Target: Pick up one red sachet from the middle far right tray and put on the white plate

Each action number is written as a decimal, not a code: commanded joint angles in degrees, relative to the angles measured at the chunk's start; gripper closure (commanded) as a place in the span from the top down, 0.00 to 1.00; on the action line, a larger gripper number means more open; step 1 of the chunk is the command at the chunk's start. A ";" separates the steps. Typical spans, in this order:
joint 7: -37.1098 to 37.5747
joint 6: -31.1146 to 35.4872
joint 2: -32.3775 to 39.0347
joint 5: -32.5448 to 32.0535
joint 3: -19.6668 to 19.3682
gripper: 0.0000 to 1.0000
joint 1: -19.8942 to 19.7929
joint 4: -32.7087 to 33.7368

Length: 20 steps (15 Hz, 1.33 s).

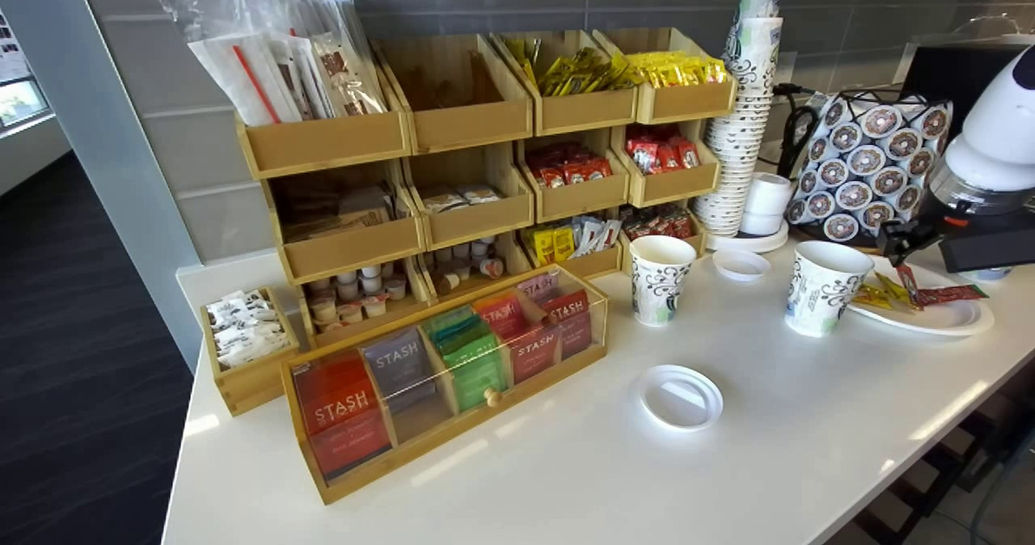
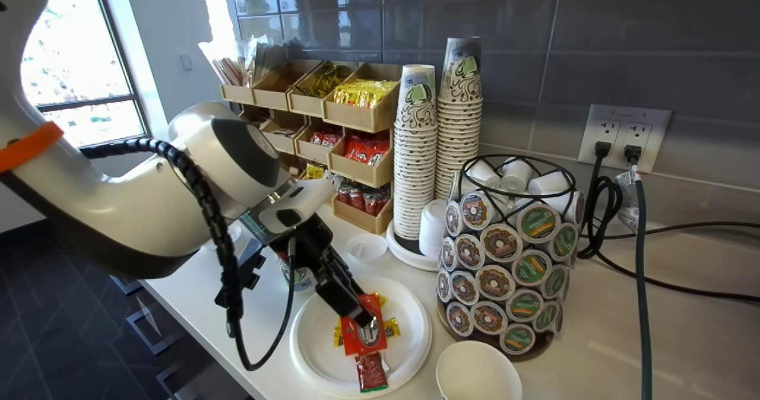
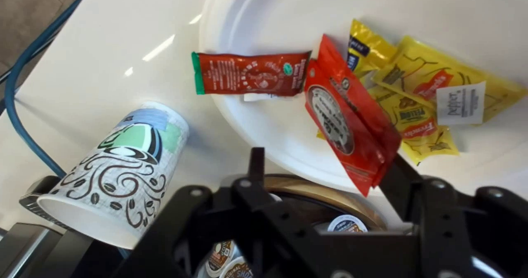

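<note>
The red sachet, glossy, creased, slants at one finger of the gripper, whose fingers stand apart; contact with that finger or the white plate below is unclear. Yellow French's packets overlap within its round rim. A strip of counter separates plate from a scroll-printed paper cup. Farther back, red packets fill the far-right middle wooden tray.

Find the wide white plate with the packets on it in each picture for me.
In an exterior view: the white plate is far right, just below mid-height.
In an exterior view: the white plate is at the bottom, near the centre.
In the wrist view: the white plate is upper right, running out of frame.
Shared landmark: yellow packets on the plate, seen in all three.
</note>
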 commanded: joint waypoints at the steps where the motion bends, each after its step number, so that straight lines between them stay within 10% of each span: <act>1: -2.22 2.25 1.53 2.93 -0.12 1.00 -0.05 0.33; 2: -3.46 3.30 1.32 4.47 -0.22 1.00 -0.15 -0.02; 3: -7.03 5.10 0.80 8.89 -11.27 1.00 10.58 -0.88; 9: -28.89 8.06 -1.51 36.02 -27.21 1.00 26.62 -6.69; 15: -49.32 6.16 -5.31 63.96 -36.34 1.00 39.63 -7.59; 20: -67.64 -8.58 -21.17 81.96 -40.10 1.00 45.99 -5.57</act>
